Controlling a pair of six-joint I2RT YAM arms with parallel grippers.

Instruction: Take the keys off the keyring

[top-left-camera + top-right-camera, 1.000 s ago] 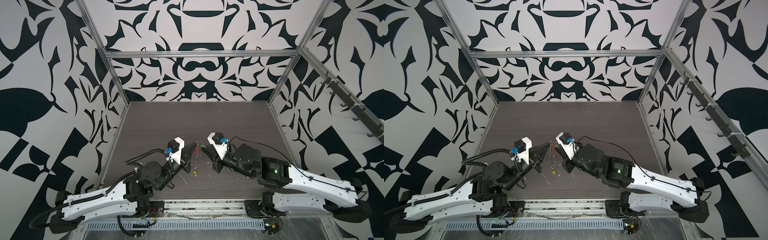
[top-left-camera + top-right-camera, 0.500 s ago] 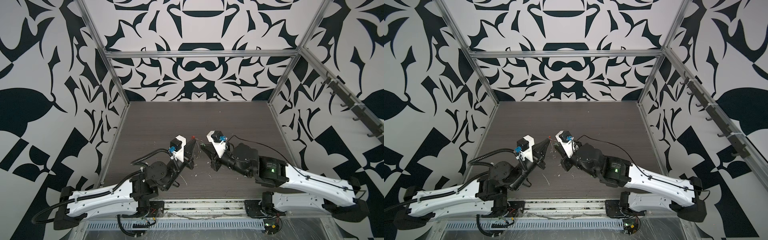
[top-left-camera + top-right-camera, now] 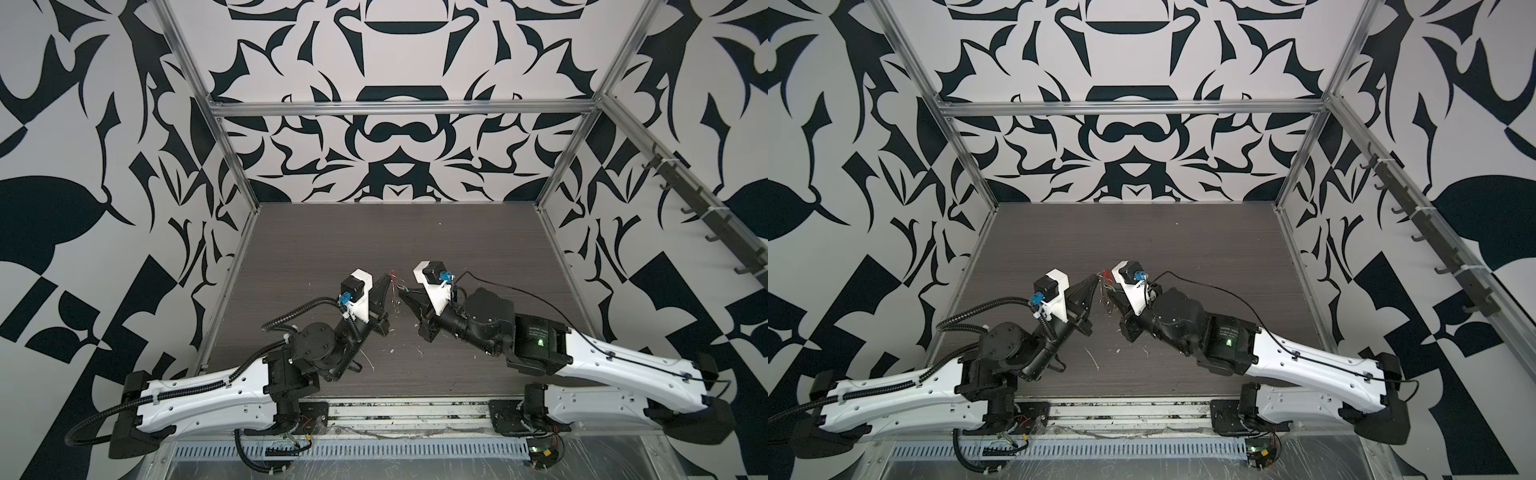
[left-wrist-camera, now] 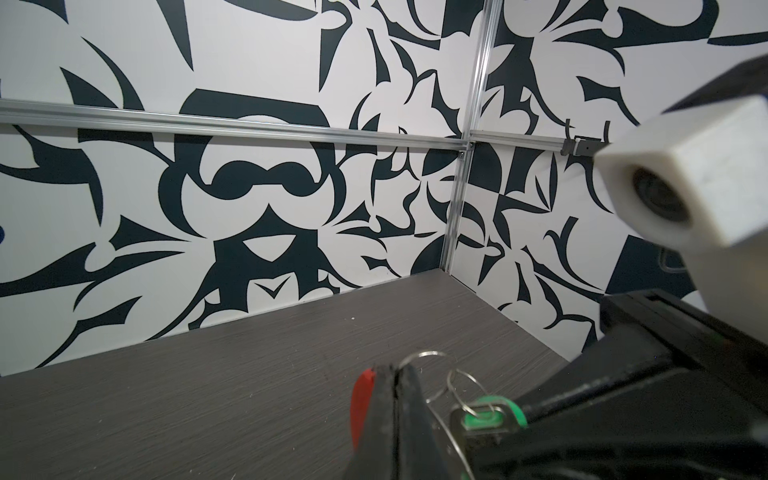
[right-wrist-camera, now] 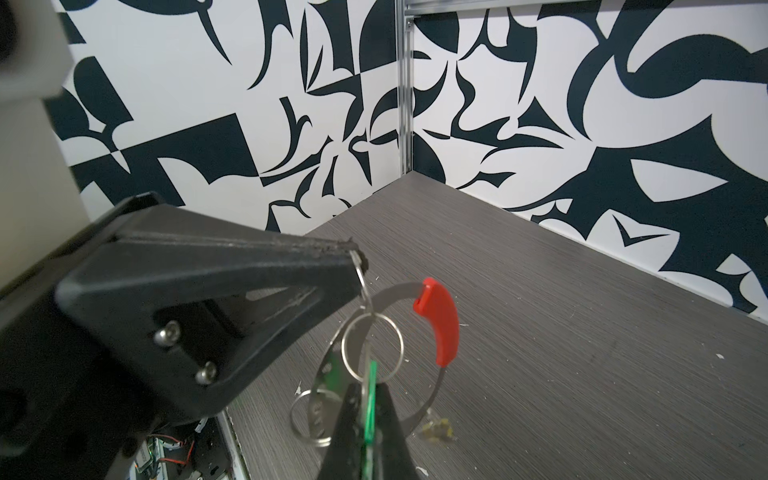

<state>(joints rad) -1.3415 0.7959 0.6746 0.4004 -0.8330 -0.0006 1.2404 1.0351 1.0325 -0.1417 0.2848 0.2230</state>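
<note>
dark table point(image 5: 582, 332), one keyring point(image 5: 440, 324), two keys point(image 5: 318, 409)

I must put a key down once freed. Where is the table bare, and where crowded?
Bare: the far half of the table, between the back wall and the grippers, and the strips along both sides. Crowded: the middle, where the left gripper and right gripper hold the keyring and a green-tagged key; white flecks litter the near part.
</note>
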